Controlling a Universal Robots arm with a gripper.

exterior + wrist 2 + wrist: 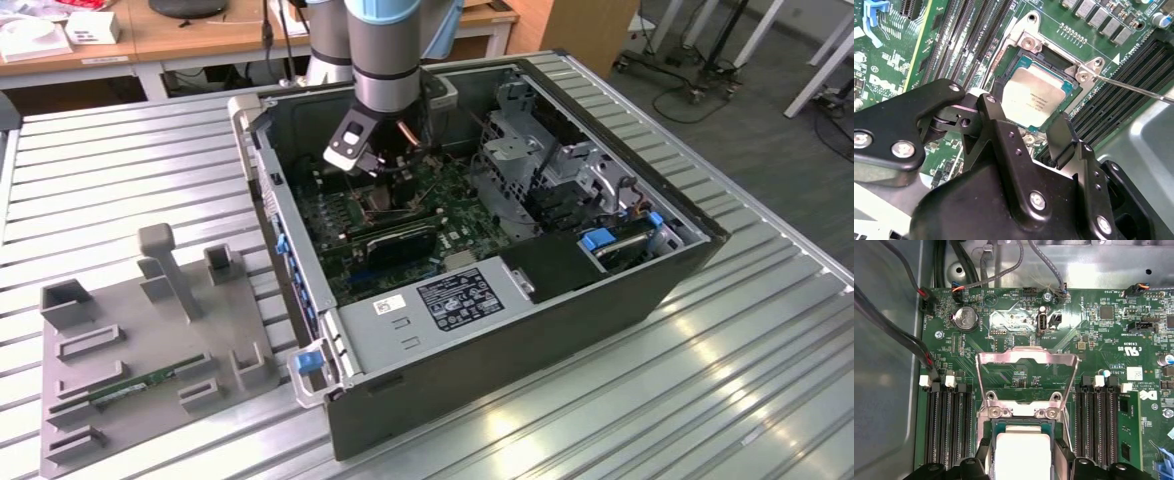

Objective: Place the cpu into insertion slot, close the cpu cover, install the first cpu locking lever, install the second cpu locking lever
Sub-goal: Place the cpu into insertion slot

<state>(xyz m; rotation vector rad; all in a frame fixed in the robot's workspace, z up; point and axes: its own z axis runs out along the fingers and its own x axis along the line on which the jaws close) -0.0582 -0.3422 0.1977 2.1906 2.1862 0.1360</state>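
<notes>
**The cpu laid in the insertion slot, cpu cover raised**

The gripper is seen open in the upper middle of the exterior view. Its fingers flank the cpu without clearly pressing it. The cpu is judged light, stiff, and fragile underneath, and is best taken by two opposite edges. Beyond it, the cpu cover is tilted up off the insertion slot.
</notes>
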